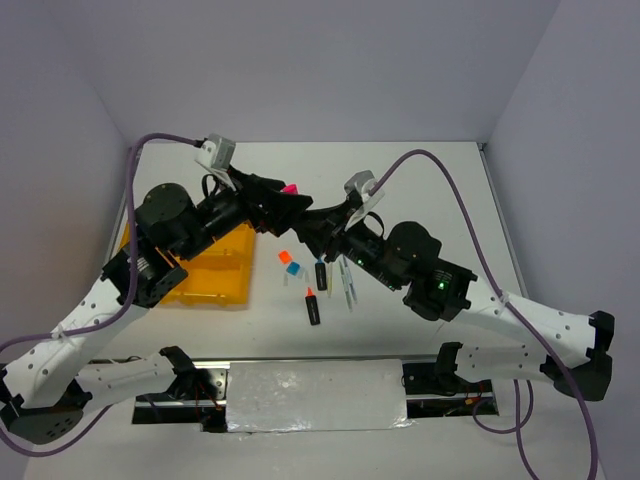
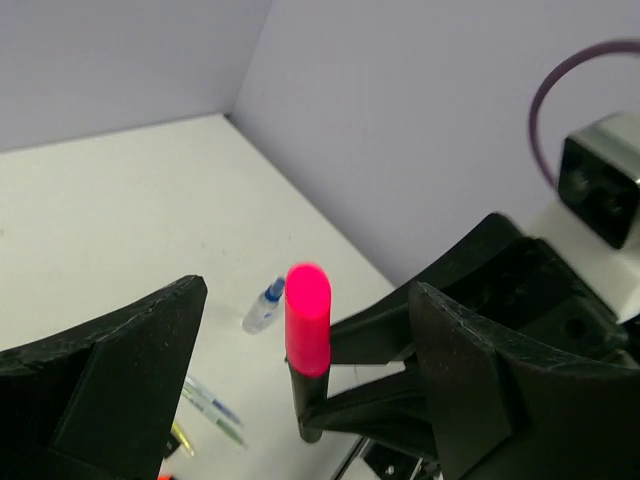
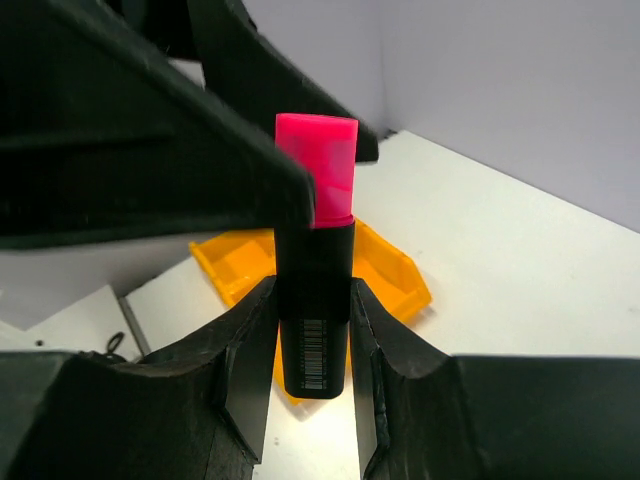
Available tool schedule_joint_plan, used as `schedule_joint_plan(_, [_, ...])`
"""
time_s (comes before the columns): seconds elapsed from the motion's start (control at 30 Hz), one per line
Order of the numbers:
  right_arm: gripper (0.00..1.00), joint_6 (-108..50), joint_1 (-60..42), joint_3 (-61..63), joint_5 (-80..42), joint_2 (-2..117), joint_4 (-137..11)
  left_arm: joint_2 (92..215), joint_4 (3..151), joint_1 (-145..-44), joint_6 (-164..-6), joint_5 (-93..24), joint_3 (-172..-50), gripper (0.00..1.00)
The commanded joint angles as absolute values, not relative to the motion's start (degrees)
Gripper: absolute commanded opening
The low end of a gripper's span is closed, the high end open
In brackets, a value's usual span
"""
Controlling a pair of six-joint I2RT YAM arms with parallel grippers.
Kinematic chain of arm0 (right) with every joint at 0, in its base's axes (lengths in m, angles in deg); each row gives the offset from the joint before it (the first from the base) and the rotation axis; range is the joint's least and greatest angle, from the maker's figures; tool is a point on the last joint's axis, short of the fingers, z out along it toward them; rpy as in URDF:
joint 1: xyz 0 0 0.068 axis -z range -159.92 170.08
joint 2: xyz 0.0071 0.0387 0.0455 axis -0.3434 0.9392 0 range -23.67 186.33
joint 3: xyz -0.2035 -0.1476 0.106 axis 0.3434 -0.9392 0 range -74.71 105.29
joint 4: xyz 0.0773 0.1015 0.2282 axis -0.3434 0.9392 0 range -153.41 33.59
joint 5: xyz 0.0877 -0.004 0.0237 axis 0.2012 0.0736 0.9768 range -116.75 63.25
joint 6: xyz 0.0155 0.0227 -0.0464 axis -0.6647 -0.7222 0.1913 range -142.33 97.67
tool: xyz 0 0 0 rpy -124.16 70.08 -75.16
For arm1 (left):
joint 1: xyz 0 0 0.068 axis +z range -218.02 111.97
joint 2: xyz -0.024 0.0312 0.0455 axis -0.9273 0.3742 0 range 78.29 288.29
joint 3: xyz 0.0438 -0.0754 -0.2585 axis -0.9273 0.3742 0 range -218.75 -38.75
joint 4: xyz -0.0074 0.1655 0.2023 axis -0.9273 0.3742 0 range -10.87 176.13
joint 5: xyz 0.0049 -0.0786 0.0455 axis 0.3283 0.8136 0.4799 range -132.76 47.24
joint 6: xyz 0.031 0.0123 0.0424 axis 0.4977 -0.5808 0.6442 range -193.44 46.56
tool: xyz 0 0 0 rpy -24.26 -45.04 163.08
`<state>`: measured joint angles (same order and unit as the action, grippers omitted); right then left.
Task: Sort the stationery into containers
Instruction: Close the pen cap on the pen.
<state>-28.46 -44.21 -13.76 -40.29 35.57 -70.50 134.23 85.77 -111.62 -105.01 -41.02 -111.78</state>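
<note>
the right gripper point(image 3: 315, 335) was clamped on the black barrel of a marker point(image 3: 315, 290), one finger pressed to each side, and held it upright above the table point(image 1: 420, 180) with its pink cap point(image 3: 318, 165) on top. the left gripper point(image 2: 305, 295) faced it with its fingers spread wide apart; in the left wrist view the pink cap stood in the gap between them with space on both sides, touching neither. from above, the two grippers met just past the far right corner of the yellow tray point(image 1: 220, 278), which lay on the left part of the table under the left arm. whether anything lay in its compartments could not be told. near the tray's right side lay an orange square point(image 1: 284, 256) and a blue square point(image 1: 294, 268), then a short black marker point(image 1: 321, 275), an orange-capped marker point(image 1: 313, 306) and a few thin pens point(image 1: 346, 288). a small blue-capped bottle point(image 2: 264, 306) lay on its side farther out.
</note>
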Motion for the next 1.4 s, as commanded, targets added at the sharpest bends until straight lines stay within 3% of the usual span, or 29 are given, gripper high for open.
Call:
schedule_joint_plan(0.0, [0.0,-25.9,-44.6,-9.5,-45.7,36.3,-68.3,134.0,87.0,-111.8,-104.8,-41.3,-114.0,0.94])
schedule_joint_plan(0.1, [0.0,-25.8,-44.6,-8.4,-45.6,37.3,-66.5,134.1,86.6,-111.9,-104.9,-41.5,-113.5,0.93])
schedule_joint_plan(0.43, [0.0,-25.6,-44.8,-7.7,-45.4,37.8,-66.1,135.9,88.2,-111.9,-104.8,-42.5,-113.3,0.67])
schedule_joint_plan(0.73, [0.0,-25.7,-44.8,-6.8,-45.6,38.6,-65.8,137.1,88.4,-111.9,-105.3,-39.9,-113.2,0.64])
schedule_joint_plan(0.77, [0.0,-25.7,-44.9,-6.5,-45.6,38.7,-65.8,137.1,88.5,-112.0,-105.4,-39.5,-113.1,0.6])
schedule_joint_plan(0.8, [0.0,-25.7,-44.8,-6.4,-45.6,38.9,-65.7,137.2,88.5,-111.9,-105.4,-39.4,-112.8,0.48])
schedule_joint_plan(0.9, [0.0,-25.8,-44.8,-6.2,-45.4,38.9,-65.6,136.7,87.7,-112.0,-105.4,-38.1,-112.3,0.28])
schedule_joint_plan(0.97, [0.0,-26.1,-44.8,-6.4,-45.2,39.0,-65.7,136.7,87.7,-112.0,-105.3,-37.7,-112.5,0.18])
schedule_joint_plan(1.0, [0.0,-26.2,-44.8,-6.5,-44.9,38.9,-65.8,136.7,87.7,-112.0,-105.0,-37.7,-112.7,0.07])
schedule_joint_plan(1.07, [0.02,-26.8,-44.8,-6.9,-44.9,38.7,-66.0,136.2,86.8,-112.0,-104.5,-36.4,-112.6,0.02])
schedule_joint_plan(1.1, [0.04,-27.0,-44.8,-7.0,-44.1,38.6,-66.1,135.7,86.1,-112.0,-103.9,-34.9,-112.1,0.01])
schedule_joint_plan(1.17, [0.26,-27.5,-44.7,-8.0,-43.3,37.7,-66.5,134.5,82.9,-112.0,-102.9,-32.9,-111.2,0.0])
schedule_joint_plan(1.2, [0.4,-27.6,-44.6,-8.3,-42.1,37.2,-66.8,133.4,81.8,-112.1,-102.2,-32.0,-110.0,0.0])
schedule_joint_plan(1.23, [0.64,-27.9,-44.3,-9.4,-41.7,36.8,-66.9,132.8,80.7,-112.0,-101.7,-30.9,-109.8,0.0])
schedule_joint_plan(1.27, [0.74,-28.3,-43.1,-10.0,-41.4,35.5,-66.9,132.2,80.5,-112.0,-101.2,-30.5,-109.9,0.0])
schedule_joint_plan(1.37, [0.89,-32.5,-37.5,-13.8,-31.0,32.5,-67.3,131.6,80.7,-112.0,-100.4,-28.2,-110.6,0.0])
